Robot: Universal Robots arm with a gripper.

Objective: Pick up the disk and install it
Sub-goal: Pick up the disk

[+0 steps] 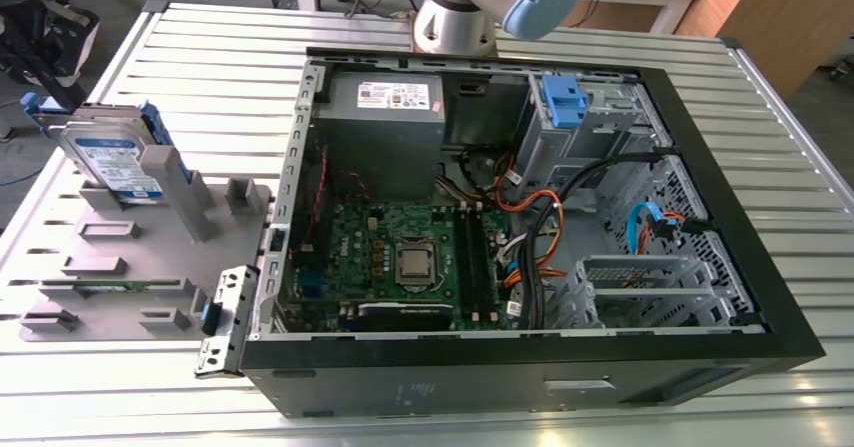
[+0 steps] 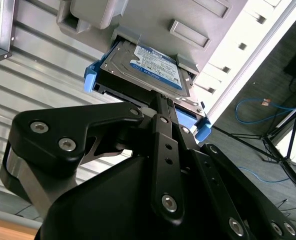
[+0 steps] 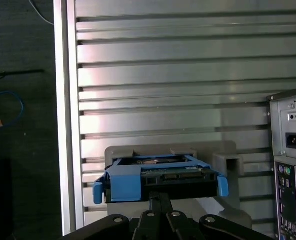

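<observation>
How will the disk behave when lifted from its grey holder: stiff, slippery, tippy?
Likely rigid: the disk has a metal body, so little flex. The metal face looks smooth, probably slippery; the blue rails may grip better. It stands tilted on edge in the grey holder, so a sideways nudge might tip it.

An open black computer case lies on a slatted metal table. Inside are a green motherboard, a grey power-supply box, a blue latch on a metal cage, and loose cables. At the exterior view's left, beside the case, sits a grey holder.
</observation>
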